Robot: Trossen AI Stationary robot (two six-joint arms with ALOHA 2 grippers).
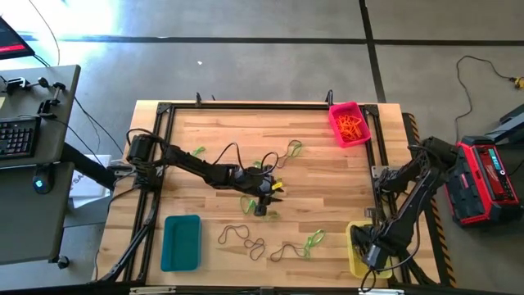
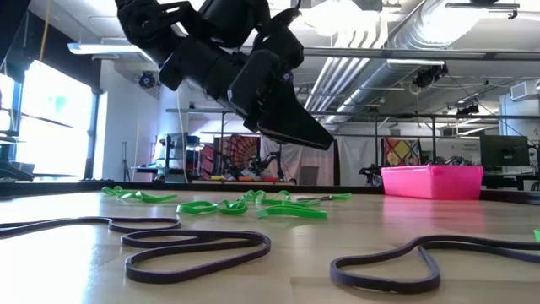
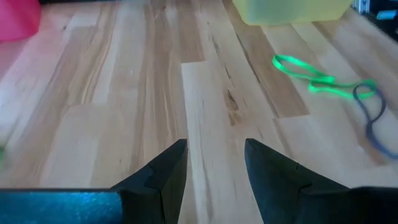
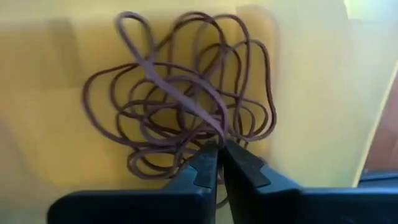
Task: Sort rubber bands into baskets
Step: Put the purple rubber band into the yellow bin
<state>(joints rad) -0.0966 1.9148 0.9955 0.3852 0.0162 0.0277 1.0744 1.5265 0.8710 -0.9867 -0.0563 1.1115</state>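
While the right gripper [image 4: 219, 155] hung over the yellow basket [image 4: 305, 93], pinched on a dark brown band [image 4: 186, 106] atop the pile there, the drop-off step looked nearly done; release comes next. Mid-table, the left gripper [image 3: 214, 168] stood apart and empty, green bands [image 1: 270, 164] nearby.

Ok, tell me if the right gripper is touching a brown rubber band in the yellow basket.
Touching. The right wrist view shows the right gripper pinched on a brown rubber band above the yellow basket.

The right arm [image 1: 409, 209] covers most of the yellow basket [image 1: 354, 260]; its brown bands seem hidden from above.
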